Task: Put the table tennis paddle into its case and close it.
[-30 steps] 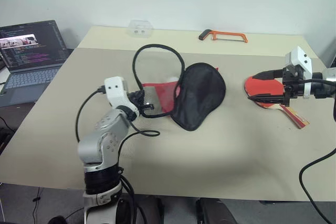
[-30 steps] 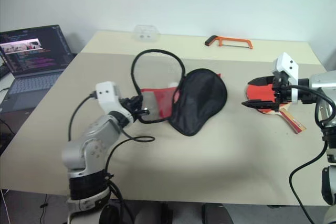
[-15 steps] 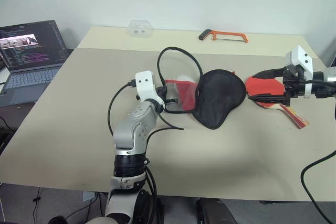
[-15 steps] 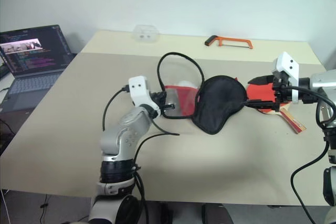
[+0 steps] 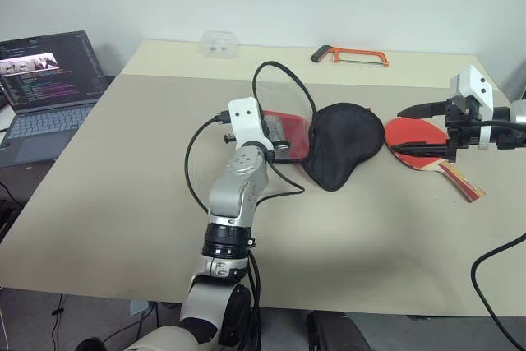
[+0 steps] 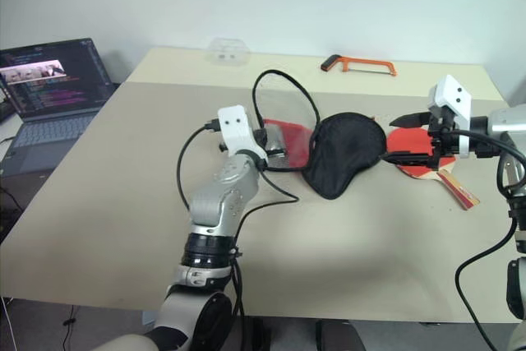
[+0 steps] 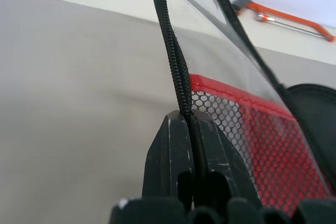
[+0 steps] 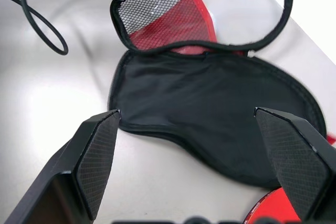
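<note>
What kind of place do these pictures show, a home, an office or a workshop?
Probably a lab or workshop room, not a home: a plain beige worktable against a bare wall, an open laptop showing code, and an orange hacksaw lying at the far edge.

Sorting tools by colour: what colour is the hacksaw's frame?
Orange, with a black handle; the hacksaw shows best in the left eye view.

Left gripper [image 7: 190, 129] clamped — right gripper [image 8: 199, 156] spread.

Lab bench, laptop [image 5: 45, 80], hacksaw [image 5: 349, 57]
</note>
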